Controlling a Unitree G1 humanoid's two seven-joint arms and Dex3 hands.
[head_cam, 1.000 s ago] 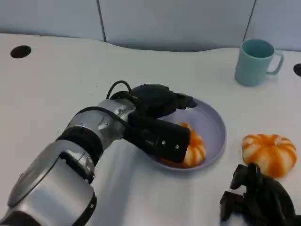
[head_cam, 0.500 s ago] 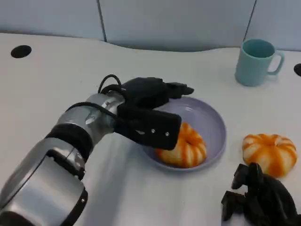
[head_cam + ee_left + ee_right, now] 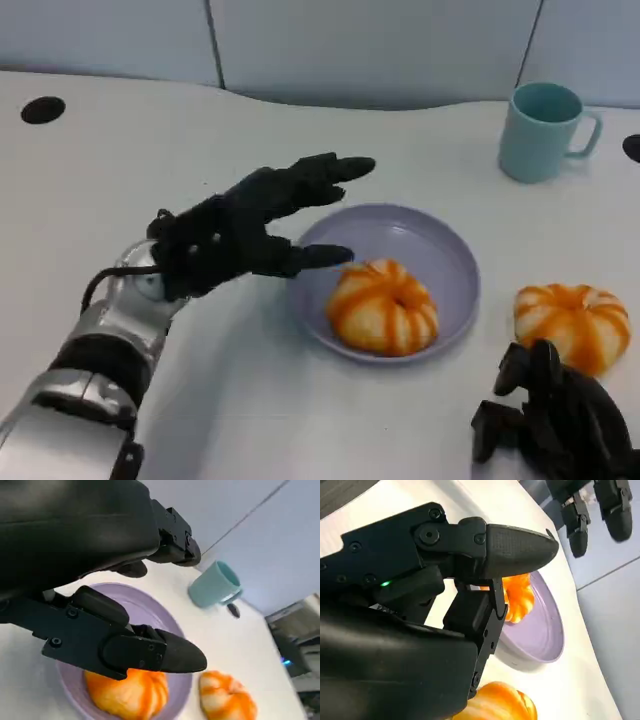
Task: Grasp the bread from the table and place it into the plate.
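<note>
Our left robot hand (image 3: 240, 225) hovers spread wide just beside the far-left rim of the lavender plate (image 3: 455, 260), holding nothing; one fingertip reaches over the rim and stops close to the bread, and it does not touch the plate. Our right robot hand (image 3: 550, 425) sits low at the near right of the tabletop (image 3: 120, 160), fingers curled in with nothing between them.

One orange-striped bread roll (image 3: 383, 307) lies in the plate, on its near half. A second striped bread roll (image 3: 573, 326) lies on the tabletop to the right of the plate, just beyond our right robot hand.

We judge these to be the risks from here:
- The left fingers hover well above the rim, but a careless sweep down could clip the plate and slide it, or nudge the roll back out.
- The roll rests toward the near edge, not the centre, so a knock to the plate could tip it over the lip.
- If the second roll is wanted next, our right robot hand is very close to it, and opening the fingers there could push it away.
- The teal mug (image 3: 545, 130) stands well apart at the far right and looks safe.

The plated roll is round and domed, with a dimple at the top facing up and stripes running outward from it. It is slightly wider across the picture than deep, but we see no marked long axis or heading.
</note>
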